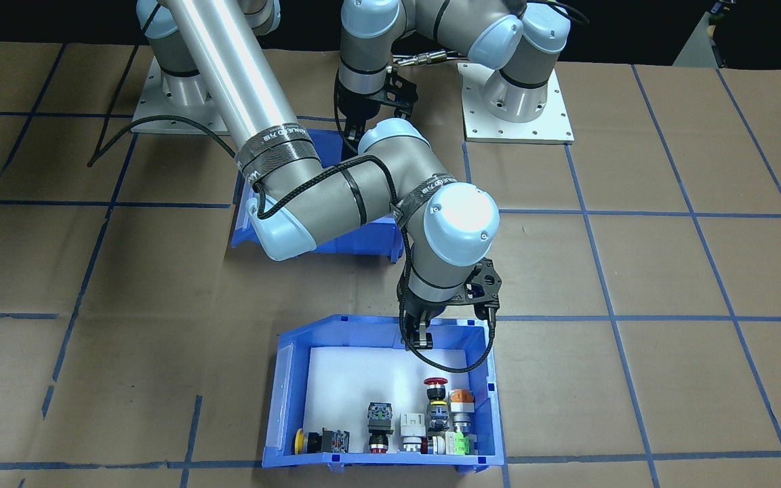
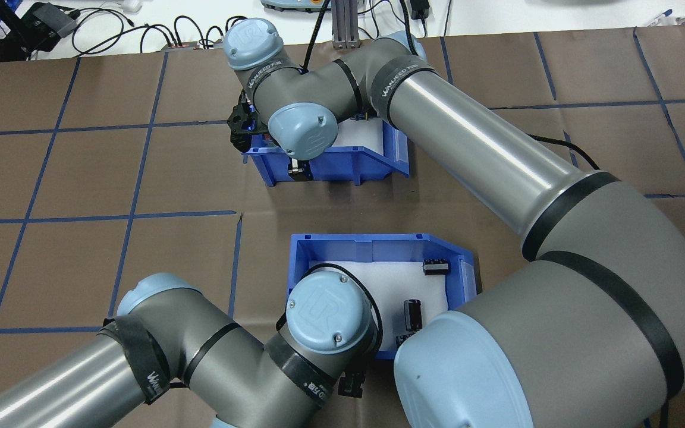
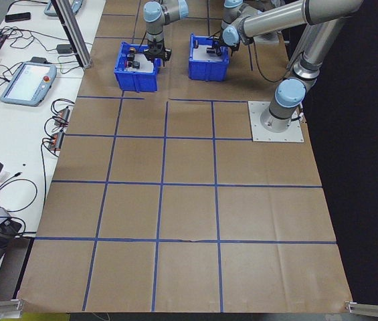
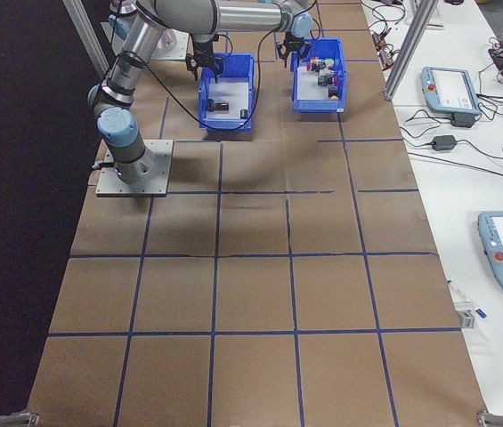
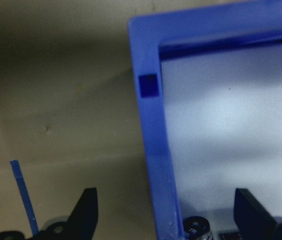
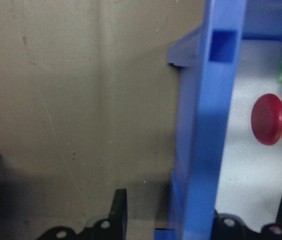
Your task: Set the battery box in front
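Closest to the front camera sat the switch box (image 1: 275, 407), a blue bin with red, yellow, green and orange buttons lined up along its near side. At that bin's far wall hung the right gripper (image 1: 418, 341). Its two fingers were apart, one outside the wall and one inside, and neither seemed to touch it. From the right wrist camera, a red button (image 6: 269, 119) lay on the white foam just past that wall. The battery box (image 2: 378, 245) sat behind the switch box, on the robot's side of the brown table (image 1: 668, 271), with bare paper between the two bins. In the front view the right arm hid most of it. It held a dark battery (image 2: 412, 313) and a small black module (image 2: 436, 267) on its white foam (image 2: 390, 285). The left gripper (image 5: 168, 212) was at this box, at the wall nearest the robot. Its fingers (image 5: 86, 210) were spread wide, with the blue wall running between them, not squeezed.
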Available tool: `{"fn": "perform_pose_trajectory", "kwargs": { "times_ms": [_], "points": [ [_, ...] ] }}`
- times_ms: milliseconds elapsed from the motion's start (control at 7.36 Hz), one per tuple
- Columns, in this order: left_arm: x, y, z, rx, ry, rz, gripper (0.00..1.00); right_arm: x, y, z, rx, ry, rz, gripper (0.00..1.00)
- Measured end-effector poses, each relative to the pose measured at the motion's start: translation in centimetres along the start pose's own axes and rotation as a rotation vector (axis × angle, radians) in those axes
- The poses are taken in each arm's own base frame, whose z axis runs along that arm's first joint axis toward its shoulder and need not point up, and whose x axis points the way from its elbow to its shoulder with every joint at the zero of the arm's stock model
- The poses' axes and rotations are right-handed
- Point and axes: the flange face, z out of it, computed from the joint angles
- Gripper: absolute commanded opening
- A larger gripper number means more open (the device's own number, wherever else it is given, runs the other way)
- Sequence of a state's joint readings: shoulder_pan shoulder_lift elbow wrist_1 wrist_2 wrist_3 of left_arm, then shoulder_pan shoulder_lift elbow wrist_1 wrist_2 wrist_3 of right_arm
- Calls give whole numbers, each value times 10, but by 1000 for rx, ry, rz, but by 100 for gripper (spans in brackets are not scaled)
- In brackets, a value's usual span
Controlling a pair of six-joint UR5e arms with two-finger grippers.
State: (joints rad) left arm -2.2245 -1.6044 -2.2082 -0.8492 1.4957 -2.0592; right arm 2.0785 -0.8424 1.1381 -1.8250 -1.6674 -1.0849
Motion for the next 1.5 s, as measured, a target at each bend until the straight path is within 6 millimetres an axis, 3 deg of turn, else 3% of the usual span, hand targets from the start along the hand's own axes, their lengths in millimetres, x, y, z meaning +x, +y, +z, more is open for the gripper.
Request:
{"fn": "perform_pose_trajectory", "kwargs": {
  "times_ms": [272, 408, 680, 816, 1087, 1495],
  "points": [
    [1, 3, 0, -13, 25, 5, 6, 2, 3, -10, -1, 16, 3, 5],
    [0, 4, 0, -21, 27, 5, 0, 3, 8, -18, 1, 23, 8, 5],
    [-10, 5, -1, -70, 7, 10, 0, 6, 33, -44, 5, 30, 24, 4],
    [-11, 4, -8, -88, 12, 11, 0, 16, 61, -56, 7, 34, 31, 4],
    [-4, -10, -34, -105, 50, -9, 0, 38, 136, -70, 7, 35, 42, 5],
    [23, -82, -78, -84, 77, 6, 0, 47, 275, -74, 12, 16, 48, 4]
  ]
}}
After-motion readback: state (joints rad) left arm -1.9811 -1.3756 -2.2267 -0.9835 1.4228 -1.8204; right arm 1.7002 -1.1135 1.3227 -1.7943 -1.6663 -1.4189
